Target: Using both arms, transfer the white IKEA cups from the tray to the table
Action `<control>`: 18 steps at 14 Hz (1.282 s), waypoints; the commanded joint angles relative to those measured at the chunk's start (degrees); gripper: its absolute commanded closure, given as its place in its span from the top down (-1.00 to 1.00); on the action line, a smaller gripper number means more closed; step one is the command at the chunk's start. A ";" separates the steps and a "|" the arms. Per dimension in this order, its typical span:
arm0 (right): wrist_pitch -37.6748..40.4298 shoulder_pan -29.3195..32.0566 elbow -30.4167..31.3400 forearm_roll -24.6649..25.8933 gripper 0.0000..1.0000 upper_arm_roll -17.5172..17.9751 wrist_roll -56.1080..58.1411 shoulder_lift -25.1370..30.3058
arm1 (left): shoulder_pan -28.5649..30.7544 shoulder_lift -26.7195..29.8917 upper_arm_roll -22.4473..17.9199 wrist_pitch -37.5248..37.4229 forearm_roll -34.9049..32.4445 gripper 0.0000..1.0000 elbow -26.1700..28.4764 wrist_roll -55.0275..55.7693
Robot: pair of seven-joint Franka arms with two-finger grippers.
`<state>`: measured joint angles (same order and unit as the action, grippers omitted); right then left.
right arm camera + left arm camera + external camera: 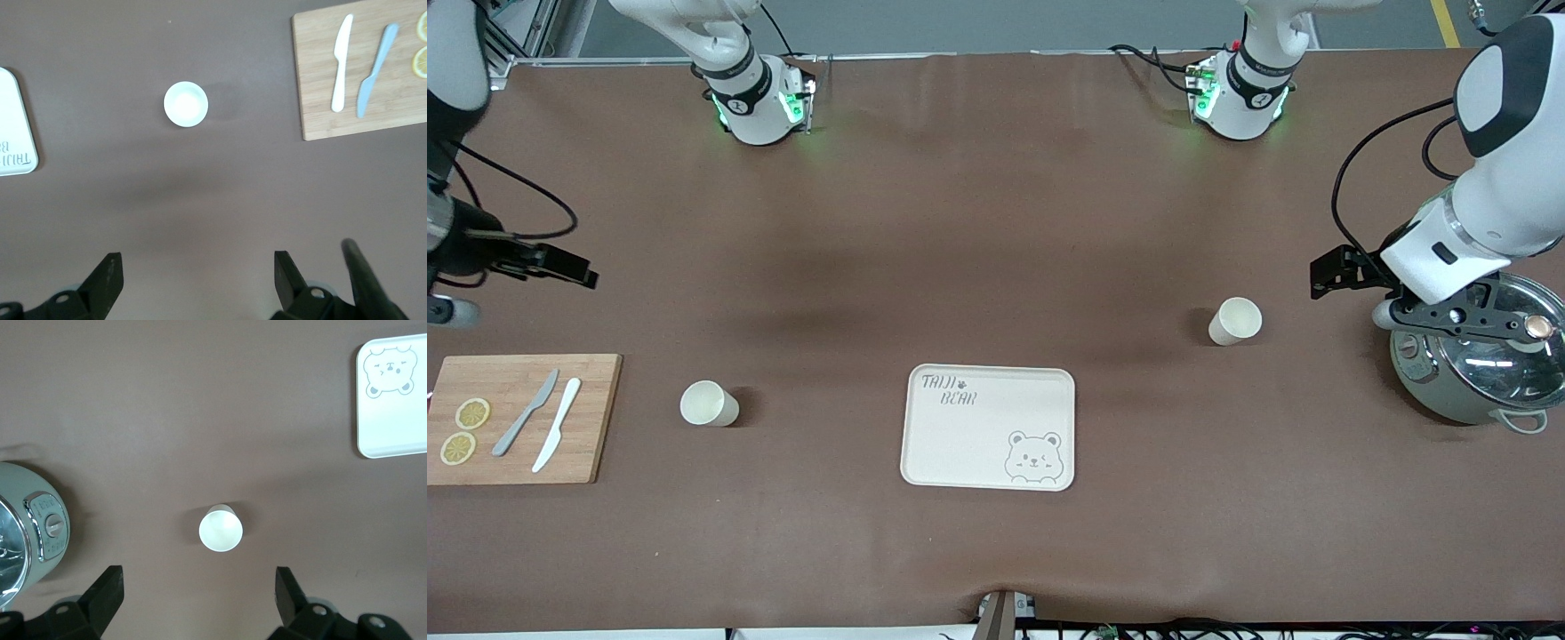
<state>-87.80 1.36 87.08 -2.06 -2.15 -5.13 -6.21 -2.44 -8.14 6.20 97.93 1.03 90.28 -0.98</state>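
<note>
Two white IKEA cups stand upright on the brown table. One cup is toward the right arm's end, and it also shows in the right wrist view. The other cup is toward the left arm's end, and it also shows in the left wrist view. My left gripper hangs open and empty between its cup and a pot. My right gripper is open and empty, above the table farther back than the cutting board.
A cream bear-print tray lies between the cups, nearer the front camera. A wooden cutting board with two knives and lemon slices lies at the right arm's end. A green pot with a glass lid stands at the left arm's end.
</note>
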 commanded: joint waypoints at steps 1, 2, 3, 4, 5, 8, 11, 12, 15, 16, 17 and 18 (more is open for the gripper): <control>2.54 0.75 -5.15 1.53 1.00 0.92 0.55 -1.00 | -0.20 -0.03 1.00 1.64 0.20 1.00 -0.89 -0.34; 3.67 0.75 -6.21 1.53 1.00 1.01 0.56 -0.91 | -0.03 -0.03 1.09 1.65 0.28 1.00 -0.89 -0.43; 4.90 0.57 -7.26 1.62 1.00 1.01 0.56 -0.91 | 0.24 -0.03 1.09 1.65 0.20 1.00 -0.89 -0.60; 5.79 0.49 -8.75 1.71 1.00 1.09 0.56 -0.91 | 0.33 0.05 1.09 1.65 0.20 1.00 -0.80 -0.87; 6.14 0.22 -9.38 1.88 1.00 1.18 0.56 -0.91 | 0.33 0.05 1.00 1.56 0.28 1.00 -0.80 -2.61; 6.15 0.05 -9.38 2.59 1.00 1.18 0.64 -1.35 | 0.59 0.05 0.74 1.47 0.29 1.00 -0.80 -4.29; 6.15 -3.02 -9.47 3.81 1.00 1.09 0.56 -1.53 | 0.59 -0.03 0.56 1.47 0.29 1.00 -0.80 -4.38; 6.15 -3.47 -9.47 4.34 1.00 1.09 0.38 -1.53 | 0.68 0.05 0.56 1.39 0.37 1.00 -0.80 -4.38; 6.15 -4.00 -9.38 6.28 1.00 1.01 0.56 -1.53 | 0.68 0.05 0.56 1.21 0.37 1.00 -0.80 -4.30; 6.32 -3.91 -8.95 6.10 1.00 1.01 0.38 -1.53 | 0.68 0.05 0.56 1.21 0.37 1.00 -0.80 -4.30; 7.37 -4.08 -8.86 6.19 1.00 1.09 0.03 -1.53 | 0.68 0.05 0.56 1.12 0.37 1.00 -0.80 -4.21; 9.38 -4.26 -9.12 6.36 1.00 1.09 -0.06 -1.53 | 0.68 -0.03 0.48 1.21 0.29 1.00 -0.80 -4.21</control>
<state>-81.29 -2.70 79.49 3.44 -1.17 -4.87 -6.98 -1.93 -8.14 6.84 99.47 1.03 90.07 -4.46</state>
